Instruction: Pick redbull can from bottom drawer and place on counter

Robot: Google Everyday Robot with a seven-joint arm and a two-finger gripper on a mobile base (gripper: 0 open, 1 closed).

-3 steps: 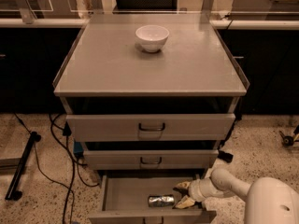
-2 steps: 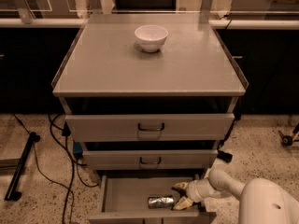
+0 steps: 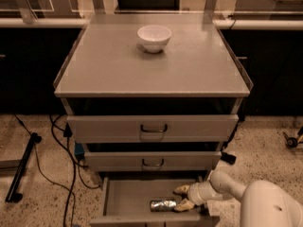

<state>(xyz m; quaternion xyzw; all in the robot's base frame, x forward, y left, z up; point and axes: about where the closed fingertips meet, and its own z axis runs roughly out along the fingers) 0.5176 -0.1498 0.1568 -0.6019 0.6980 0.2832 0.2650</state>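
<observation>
Gripper, jaws spread, sits in bottom drawer beside redbull can; closing off-centre may roll it away.

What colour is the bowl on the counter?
White, in the camera view. The bowl sits on the grey counter; the gripper is in the bottom drawer.

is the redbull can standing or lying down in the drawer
Lying on its side: the redbull can rests lengthwise on the bottom drawer floor; the gripper sits open at its right end.

White bowl upright; black bar lying on speckled floor, left.
</observation>
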